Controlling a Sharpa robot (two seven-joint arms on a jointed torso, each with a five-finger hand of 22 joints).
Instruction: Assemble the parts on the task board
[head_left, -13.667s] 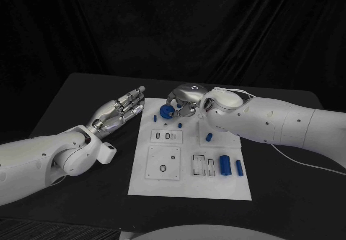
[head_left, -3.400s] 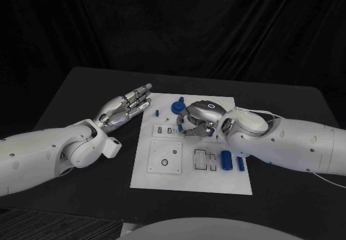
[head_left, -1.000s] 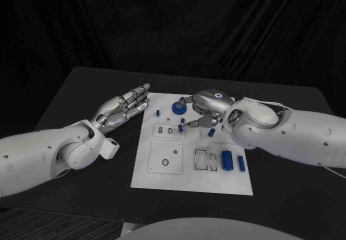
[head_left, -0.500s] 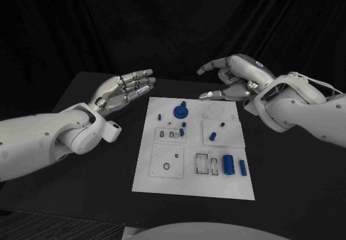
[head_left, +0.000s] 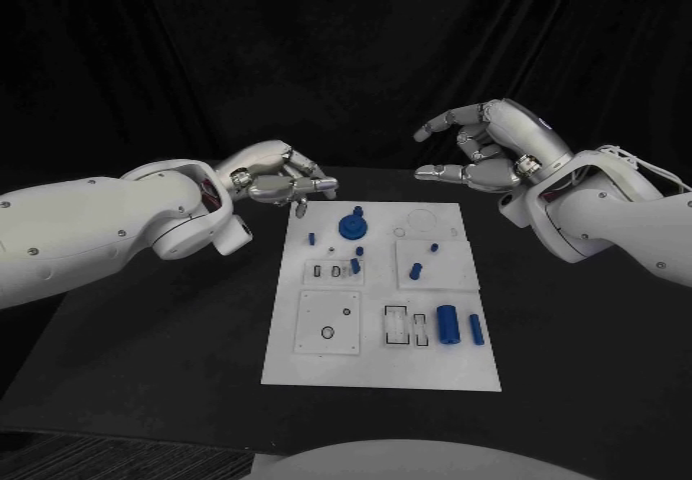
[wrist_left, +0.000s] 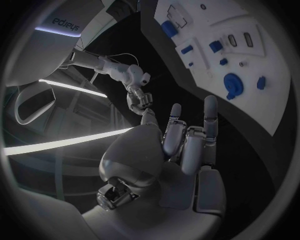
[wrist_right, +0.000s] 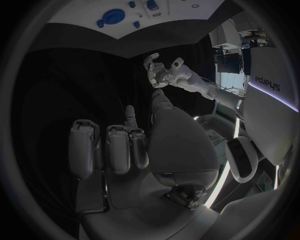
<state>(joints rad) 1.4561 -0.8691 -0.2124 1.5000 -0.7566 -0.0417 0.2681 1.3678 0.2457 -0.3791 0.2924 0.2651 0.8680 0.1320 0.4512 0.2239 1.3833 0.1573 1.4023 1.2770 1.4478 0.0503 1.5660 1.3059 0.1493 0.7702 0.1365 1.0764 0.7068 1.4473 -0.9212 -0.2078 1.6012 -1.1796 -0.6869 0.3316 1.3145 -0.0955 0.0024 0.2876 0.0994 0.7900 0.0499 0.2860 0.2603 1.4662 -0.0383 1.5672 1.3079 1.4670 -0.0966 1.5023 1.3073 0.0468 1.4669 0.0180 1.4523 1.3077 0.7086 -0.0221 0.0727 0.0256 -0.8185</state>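
Note:
The white task board (head_left: 381, 362) lies in the middle of the black table. At its far end stands a round blue part with a knob (head_left: 353, 225), with small blue pegs (head_left: 310, 238) around it. A blue peg (head_left: 355, 265) stands in a slotted plate, a short one (head_left: 415, 269) lies beside it, and two blue cylinders (head_left: 447, 325) lie at the right edge. My left hand (head_left: 283, 182) hovers off the board's far left corner, back up, fingers loosely bent, holding nothing. My right hand (head_left: 483, 152) is raised above the far right corner, fingers apart and empty.
The left wrist view shows the board (wrist_left: 262, 65), the round blue part (wrist_left: 232, 85) and my right hand (wrist_left: 140, 99). The right wrist view shows the board (wrist_right: 175, 12), the round part (wrist_right: 114, 15) and my left hand (wrist_right: 160, 70). Black table surrounds the board.
My right hand has lifted off the board's pegs and now hangs high over the far right corner. My left hand has turned partly, bent its fingers and moved toward the board's far left corner.

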